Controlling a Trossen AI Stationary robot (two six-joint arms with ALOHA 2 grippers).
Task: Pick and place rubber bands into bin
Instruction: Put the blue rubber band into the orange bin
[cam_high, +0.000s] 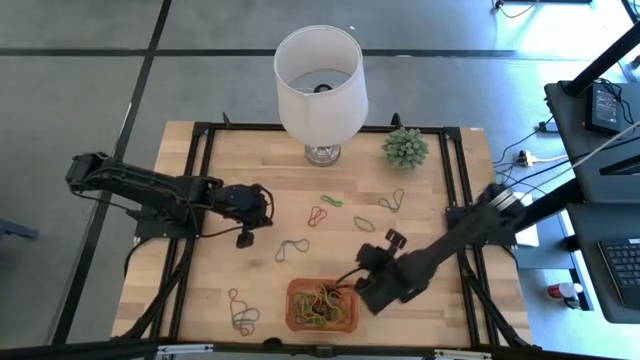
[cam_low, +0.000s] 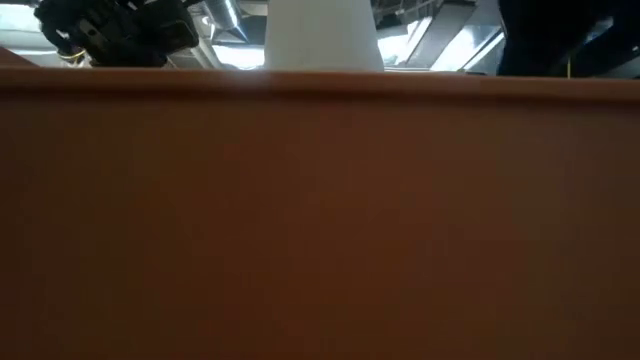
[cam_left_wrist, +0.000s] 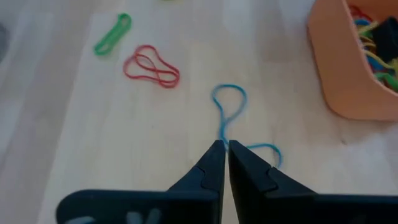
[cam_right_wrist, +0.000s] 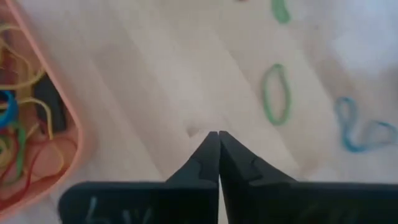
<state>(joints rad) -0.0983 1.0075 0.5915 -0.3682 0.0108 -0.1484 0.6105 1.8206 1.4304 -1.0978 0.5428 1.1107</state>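
Note:
The orange bin (cam_high: 322, 305) sits near the table's near edge and holds several coloured rubber bands; its wall (cam_low: 320, 220) fills the low view. Loose bands lie flat on the wood: blue (cam_high: 292, 248), red (cam_high: 318, 216), green (cam_high: 331, 200), green (cam_high: 365, 223), blue (cam_high: 392, 200), and blue-grey (cam_high: 240, 312). My left gripper (cam_high: 247, 238) is shut, left of the blue band (cam_left_wrist: 227, 109); its tips (cam_left_wrist: 224, 146) line up with the band's twisted middle. My right gripper (cam_high: 385, 262) is shut over bare wood (cam_right_wrist: 217, 134), beside the bin's wall (cam_right_wrist: 37, 124).
A white lampshade (cam_high: 320, 85) on a glass base and a small green plant (cam_high: 405, 147) stand at the far edge. A black frame (cam_high: 200, 200) borders the tabletop. From the right wrist, a green band (cam_right_wrist: 275, 93) and a blue one (cam_right_wrist: 364, 130) lie ahead.

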